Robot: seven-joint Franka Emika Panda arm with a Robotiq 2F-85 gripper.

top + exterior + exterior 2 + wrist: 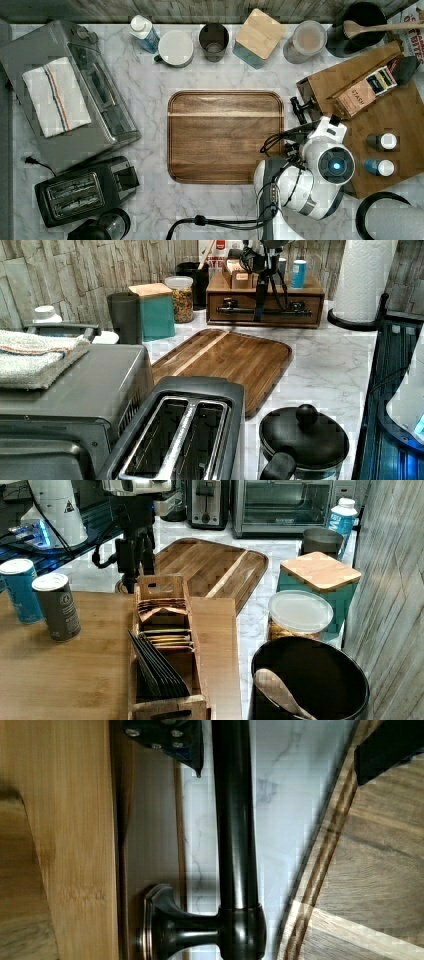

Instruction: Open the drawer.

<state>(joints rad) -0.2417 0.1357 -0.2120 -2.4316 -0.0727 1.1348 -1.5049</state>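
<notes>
The drawer [235, 315] sits in a wooden box under a flat top board, and in the left view its front panel looks flush with the box. A long black bar handle [285, 312] runs across the panel and shows close up in the wrist view as the handle [234, 830]. My gripper [259, 309] hangs down above the middle of the handle. It is open: both fingers are still above the bar, not yet down around it. The gripper [134, 572] also appears beyond the top board's edge.
A wooden serving tray [225, 137] lies on the marble counter right in front of the drawer. The top board [395, 110] bears a tea box [360, 95] and two bottles [382, 154]. A toaster oven [75, 95], a toaster [85, 190], canisters and a paper towel roll [362, 280] ring the counter.
</notes>
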